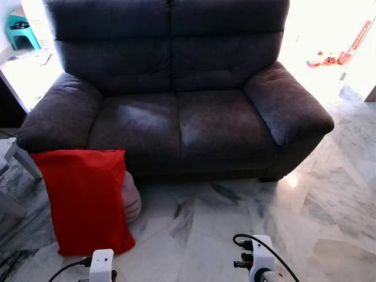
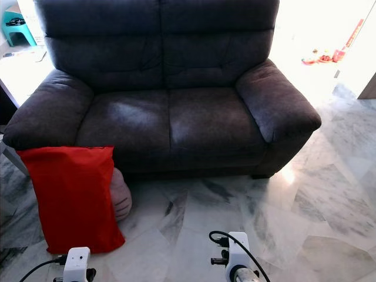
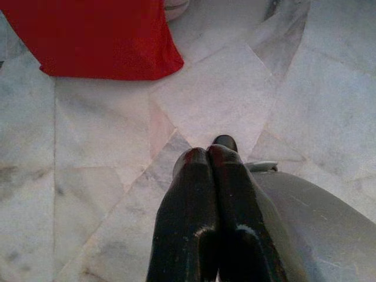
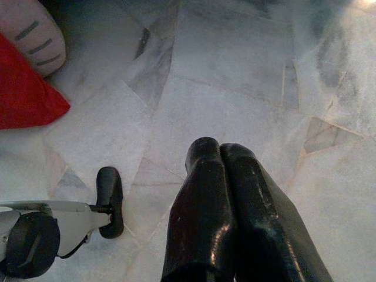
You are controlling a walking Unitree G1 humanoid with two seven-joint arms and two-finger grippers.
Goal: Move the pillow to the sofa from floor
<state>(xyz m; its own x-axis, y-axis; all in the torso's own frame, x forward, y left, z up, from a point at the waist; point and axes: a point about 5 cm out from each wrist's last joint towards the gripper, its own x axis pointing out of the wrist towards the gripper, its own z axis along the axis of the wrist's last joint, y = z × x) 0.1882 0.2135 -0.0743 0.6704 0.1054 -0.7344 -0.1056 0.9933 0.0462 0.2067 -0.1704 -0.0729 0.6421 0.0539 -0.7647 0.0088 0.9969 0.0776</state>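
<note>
Leaning upright on the marble floor [image 1: 223, 217] against the front left corner of the dark sofa [image 1: 176, 111]: a red pillow [image 1: 85, 197], with a striped pink cushion [image 1: 130, 197] tucked just behind. Hanging low above bare tiles, fingers pressed together and gripping nothing: left end effector [image 3: 208, 154] and right end effector [image 4: 218, 150].

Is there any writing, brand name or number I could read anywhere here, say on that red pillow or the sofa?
None can be read.
Red pillow: plain fabric, no label showing.
Sofa: no tag or brand visible.
Red strip in the bright far corner: may carry marks, but too small and washed out to read.
Both grippers, left and right: no markings.
</note>
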